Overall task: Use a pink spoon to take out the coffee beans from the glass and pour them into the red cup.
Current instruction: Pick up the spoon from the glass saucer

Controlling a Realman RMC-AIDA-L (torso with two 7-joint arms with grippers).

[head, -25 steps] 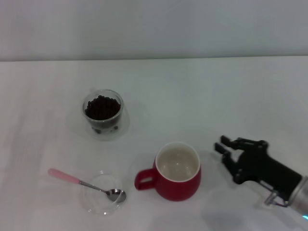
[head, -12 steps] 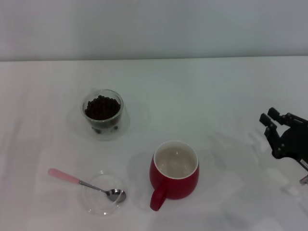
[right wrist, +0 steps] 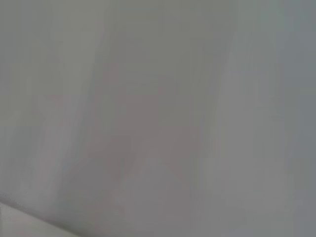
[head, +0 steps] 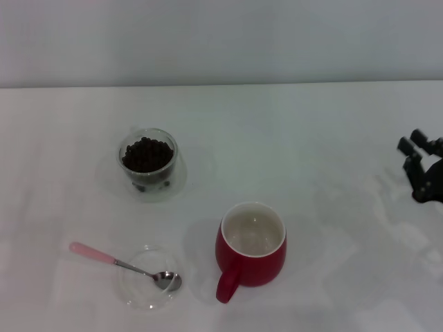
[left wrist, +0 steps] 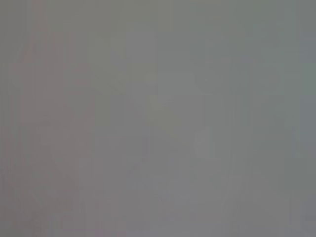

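Observation:
The red cup (head: pixel 250 246) stands upright at the front centre, its off-white inside bare and its handle turned toward the front edge. Behind it to the left, the glass (head: pixel 147 164) holds the coffee beans (head: pixel 147 153). The pink spoon (head: pixel 121 265) lies at the front left, its metal bowl resting in a flat clear dish (head: pixel 138 287). My right gripper (head: pixel 410 141) hangs mostly closed and empty at the far right edge, well away from the cup. The left gripper is out of view. Both wrist views show only blank grey.
The white table (head: pixel 277 138) runs back to a pale wall. Apart from the cup, glass, dish and spoon, nothing stands on it.
My right gripper has pulled back from beside the red cup to the far right edge. The cup's handle has swung from pointing left to pointing toward the front.

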